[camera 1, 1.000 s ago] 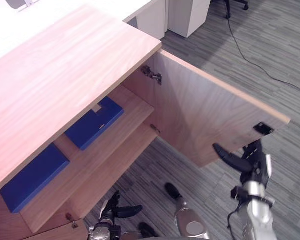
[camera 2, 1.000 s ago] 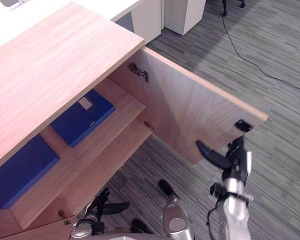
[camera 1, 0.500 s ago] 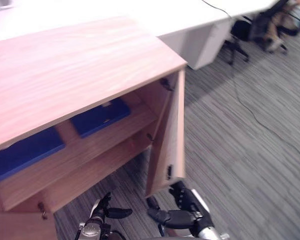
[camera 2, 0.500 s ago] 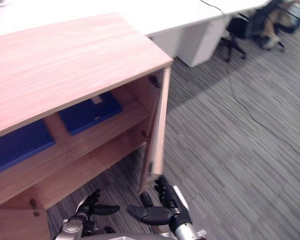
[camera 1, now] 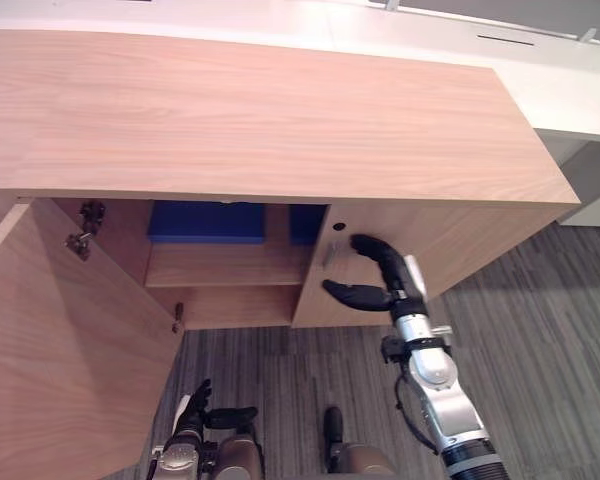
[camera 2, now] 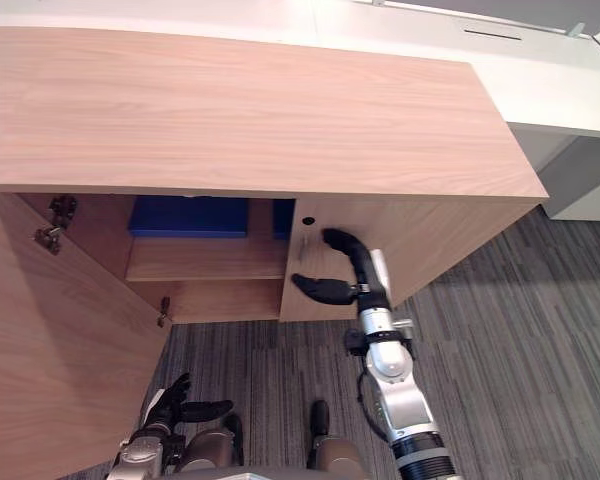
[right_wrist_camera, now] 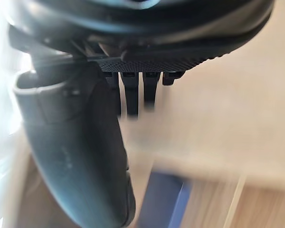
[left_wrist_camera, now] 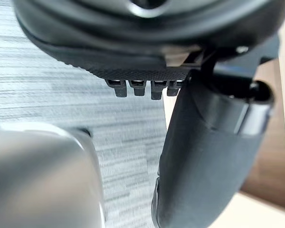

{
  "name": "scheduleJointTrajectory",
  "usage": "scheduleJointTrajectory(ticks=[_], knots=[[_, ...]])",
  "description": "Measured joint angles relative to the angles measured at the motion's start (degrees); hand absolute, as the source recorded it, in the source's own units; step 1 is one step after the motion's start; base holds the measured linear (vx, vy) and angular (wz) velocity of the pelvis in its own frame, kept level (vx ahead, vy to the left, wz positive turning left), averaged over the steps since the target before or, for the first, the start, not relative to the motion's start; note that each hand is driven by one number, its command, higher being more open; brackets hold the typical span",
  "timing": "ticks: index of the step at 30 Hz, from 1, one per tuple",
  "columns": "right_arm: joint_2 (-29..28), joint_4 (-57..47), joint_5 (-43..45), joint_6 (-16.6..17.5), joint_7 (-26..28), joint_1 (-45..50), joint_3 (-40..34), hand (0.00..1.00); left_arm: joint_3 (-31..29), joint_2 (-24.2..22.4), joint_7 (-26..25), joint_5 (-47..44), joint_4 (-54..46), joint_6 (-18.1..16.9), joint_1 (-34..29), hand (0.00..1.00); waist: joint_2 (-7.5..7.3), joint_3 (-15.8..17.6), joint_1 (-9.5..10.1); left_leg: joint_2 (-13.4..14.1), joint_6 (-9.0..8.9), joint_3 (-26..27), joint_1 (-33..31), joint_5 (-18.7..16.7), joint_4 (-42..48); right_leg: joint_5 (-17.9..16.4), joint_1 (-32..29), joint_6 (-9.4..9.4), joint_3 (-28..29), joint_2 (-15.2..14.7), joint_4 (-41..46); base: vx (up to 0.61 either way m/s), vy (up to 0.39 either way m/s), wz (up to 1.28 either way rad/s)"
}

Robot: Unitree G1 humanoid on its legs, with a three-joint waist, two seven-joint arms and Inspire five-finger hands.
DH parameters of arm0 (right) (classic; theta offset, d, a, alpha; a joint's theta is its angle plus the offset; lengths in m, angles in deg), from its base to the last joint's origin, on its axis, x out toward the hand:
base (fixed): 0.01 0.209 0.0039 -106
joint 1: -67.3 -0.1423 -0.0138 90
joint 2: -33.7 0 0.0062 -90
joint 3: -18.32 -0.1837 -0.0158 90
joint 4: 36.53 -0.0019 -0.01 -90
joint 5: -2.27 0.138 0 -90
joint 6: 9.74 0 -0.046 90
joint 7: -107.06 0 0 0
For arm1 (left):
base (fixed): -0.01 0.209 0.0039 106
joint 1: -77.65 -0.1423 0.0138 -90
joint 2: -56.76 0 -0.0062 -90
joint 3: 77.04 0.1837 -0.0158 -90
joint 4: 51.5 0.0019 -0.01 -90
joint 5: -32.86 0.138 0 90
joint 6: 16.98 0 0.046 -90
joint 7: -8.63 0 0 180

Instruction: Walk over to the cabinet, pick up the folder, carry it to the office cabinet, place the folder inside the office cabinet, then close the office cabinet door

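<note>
A blue folder (camera 1: 206,222) lies flat on the cabinet's (camera 1: 260,110) upper shelf (camera 1: 225,264), up and left of the right hand (camera 1: 390,286), a second blue folder (camera 1: 306,224) beside it half hidden by the right door (camera 1: 460,240). That hand, loosely spread and grasping nothing, rests against the door's face; the left hand (camera 1: 193,415) hangs low, released.

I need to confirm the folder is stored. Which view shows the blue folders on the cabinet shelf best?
The left eye view: one blue folder lies on the upper shelf, a second folder shows partly beside the right door. The right eye view shows the same, the second narrower. The right wrist view gives a blurred blue patch.
</note>
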Motion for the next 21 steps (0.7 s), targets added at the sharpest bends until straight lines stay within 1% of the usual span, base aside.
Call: scheduleJointTrajectory(ticks=[2,4,5,7,8,11,12,13,15,16,17,19,20,21], knots=[[0.32,3.04,0.01,-0.11,-1.34,-0.41,-0.72,1.00,-0.76,-0.76,-0.01,-1.24,-2.01,-0.12,-1.37,1.00,0.78,-0.16,0.35,-1.44,-0.68,-3.02,-0.60,1.71,-2.29,-0.96,0.00,0.08,-2.98,-0.86,0.19,-0.05,-0.033,0.72],[0.30,4.98,0.02,-0.11,-1.70,-0.40,-1.23,1.00,-1.75,-1.74,-0.02,-2.34,-3.60,-0.14,-2.48,1.00,1.49,-0.33,0.88,-2.25,-0.76,-5.23,-1.04,2.94,-3.57,-2.08,0.03,0.15,-5.25,-1.26,0.28,-0.01,-0.044,0.77],[-0.23,6.79,0.03,-0.09,-2.05,-0.31,-1.88,1.00,-2.36,-2.23,-0.32,-3.72,-5.04,-0.30,-3.59,1.00,2.06,-0.15,1.25,-2.81,-0.83,-7.37,-1.24,4.26,-4.98,-2.51,0.33,0.14,-7.58,-1.58,0.32,0.01,-0.055,0.89],[-0.49,8.81,0.01,-0.07,-2.05,-0.05,-2.45,1.00,-2.40,-2.26,-0.90,-4.37,-6.62,-0.33,-4.73,1.00,2.48,-0.03,1.93,-3.26,-0.85,-9.58,-1.34,5.40,-6.25,-2.87,0.81,0.40,-9.86,-1.77,0.34,0.02,-0.059,0.77],[-0.89,10.42,0.29,0.34,-2.94,0.67,-3.17,1.00,-3.29,-2.51,-1.12,-4.47,-8.26,-0.44,-6.05,1.00,2.73,-0.03,2.48,-3.66,-0.78,-11.56,-1.28,6.39,-7.33,-3.05,1.41,0.58,-11.93,-1.89,0.33,0.05,-0.072,0.82],[-0.86,14.09,0.43,2.75,-3.93,2.99,-6.01,1.00,-7.14,-2.81,-1.12,-6.50,-12.95,-0.79,-10.29,1.00,2.96,-0.10,3.19,-4.48,-1.08,-16.38,-0.39,8.29,-9.49,-4.15,3.74,0.09,-17.10,-2.06,0.33,0.05,-0.055,0.85],[-0.02,15.67,0.37,2.81,-3.82,3.20,-6.10,1.00,-8.67,-2.72,-1.11,-7.31,-14.27,-0.80,-11.12,1.00,3.50,0.05,3.52,-4.59,-1.15,-17.75,-0.10,8.94,-10.34,-4.49,4.27,-0.04,-18.52,-2.05,0.34,0.06,-0.084,0.76],[1.00,17.67,0.32,2.56,-2.99,3.18,-5.49,1.00,-9.90,-2.47,-1.11,-8.25,-15.72,-0.85,-11.36,1.00,3.69,0.15,4.32,-4.63,-1.44,-18.93,0.21,9.55,-11.20,-4.83,4.79,-0.12,-19.81,-1.96,0.35,0.04,-0.089,0.79],[1.74,22.01,0.34,1.71,-1.12,3.17,-1.58,1.00,-12.55,-1.45,-1.10,-10.17,-21.75,-1.36,-11.13,1.00,4.74,0.30,7.12,-4.62,-2.14,-23.10,0.27,11.61,-13.65,-5.79,5.73,-0.52,-24.25,-1.54,0.45,-0.01,-0.095,0.94],[1.70,22.84,0.34,1.43,-0.57,3.05,0.07,1.00,-13.25,-1.18,-1.10,-10.62,-23.50,-1.63,-11.08,1.00,5.10,0.26,7.78,-4.59,-2.52,-24.23,0.26,12.16,-14.46,-6.45,5.76,-0.79,-25.19,-1.44,0.85,-0.03,-0.092,0.93],[1.54,24.17,0.35,1.35,1.05,2.44,3.18,1.00,-14.41,-0.64,-1.25,-11.57,-26.31,-2.20,-10.82,1.00,6.25,0.36,9.08,-4.46,-2.96,-26.07,0.38,13.04,-16.03,-7.87,5.70,-1.24,-27.04,-1.47,1.98,-0.04,-0.084,0.77],[0.25,26.61,0.35,1.30,3.17,0.72,7.07,1.00,-16.70,0.15,-2.29,-12.89,-30.80,-3.11,-10.60,1.00,8.64,0.31,10.87,-4.14,-3.10,-29.06,1.05,15.24,-19.16,-9.63,5.60,-0.98,-29.66,-1.68,4.13,-0.03,-0.083,0.76],[-0.58,27.49,0.36,1.26,3.46,-0.01,7.93,1.00,-17.66,0.40,-2.44,-13.64,-31.96,-3.55,-10.59,1.00,9.09,0.26,11.35,-4.07,-3.19,-29.70,1.18,15.73,-19.78,-9.94,5.58,-0.61,-30.27,-1.79,4.85,0.00,-0.071,0.64],[-2.17,29.13,0.36,1.24,3.82,-1.46,9.29,1.00,-19.55,1.12,-3.33,-14.70,-34.27,-4.32,-10.57,1.00,9.49,0.09,12.36,-3.89,-3.41,-30.94,1.38,16.33,-20.79,-10.89,5.33,-0.54,-30.81,-1.98,6.44,0.03,-0.069,0.59]])
